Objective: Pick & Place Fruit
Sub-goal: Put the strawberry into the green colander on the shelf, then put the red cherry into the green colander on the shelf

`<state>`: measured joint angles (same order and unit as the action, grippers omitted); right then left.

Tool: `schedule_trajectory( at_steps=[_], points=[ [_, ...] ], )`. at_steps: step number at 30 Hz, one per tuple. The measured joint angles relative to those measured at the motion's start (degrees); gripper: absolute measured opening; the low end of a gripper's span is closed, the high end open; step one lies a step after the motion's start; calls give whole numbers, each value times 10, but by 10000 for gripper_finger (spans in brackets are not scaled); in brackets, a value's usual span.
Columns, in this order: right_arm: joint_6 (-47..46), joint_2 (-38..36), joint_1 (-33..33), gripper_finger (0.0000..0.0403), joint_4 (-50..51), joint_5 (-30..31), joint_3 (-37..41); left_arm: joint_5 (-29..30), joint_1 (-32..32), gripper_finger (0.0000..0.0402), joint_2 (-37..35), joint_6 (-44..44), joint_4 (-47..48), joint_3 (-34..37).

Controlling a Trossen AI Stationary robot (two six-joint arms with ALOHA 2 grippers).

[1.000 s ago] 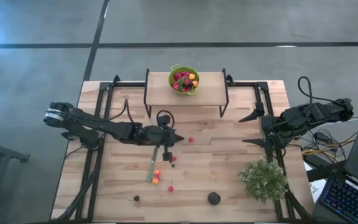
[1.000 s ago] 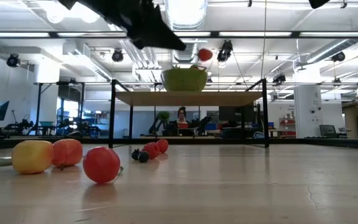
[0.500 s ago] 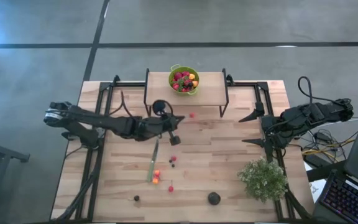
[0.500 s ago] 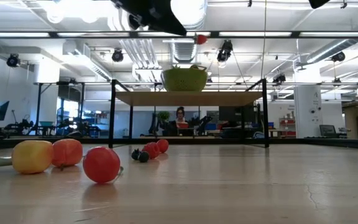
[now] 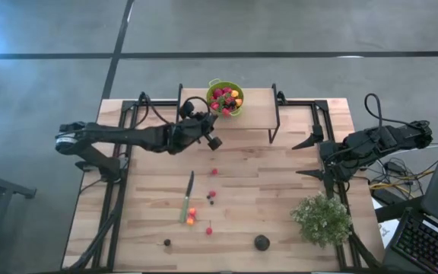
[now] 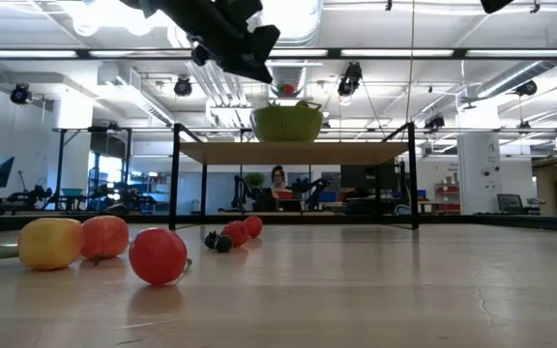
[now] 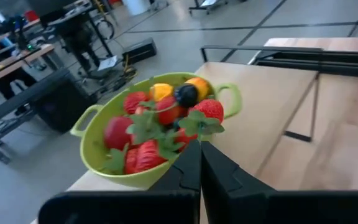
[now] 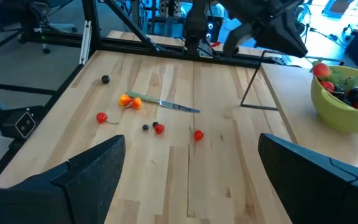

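Left tool has swung toward bowl, shut.

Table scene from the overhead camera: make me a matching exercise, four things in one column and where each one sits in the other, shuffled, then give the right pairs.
Things:
1. green bowl
2. knife
3. plant
4. left claw

Places:
A. flat on the table, beside the orange fruit
B. on the raised shelf at the table's far side
C. raised beside the shelf, near the bowl
D. by the table's near right corner

Pairs: 1-B, 2-A, 3-D, 4-C
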<state>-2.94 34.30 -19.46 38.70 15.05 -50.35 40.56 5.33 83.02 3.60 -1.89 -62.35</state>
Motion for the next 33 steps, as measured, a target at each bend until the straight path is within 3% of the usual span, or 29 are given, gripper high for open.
schedule_trajectory(
  at_steps=[23,26,33],
  points=[
    [0,0,0,363,0,0,0,-23,80,6,3,10,3,0],
    [0,0,0,363,0,0,0,-23,81,30,3,10,3,0],
    [0,0,0,363,0,0,0,-23,81,127,3,23,9,-4]
  ],
)
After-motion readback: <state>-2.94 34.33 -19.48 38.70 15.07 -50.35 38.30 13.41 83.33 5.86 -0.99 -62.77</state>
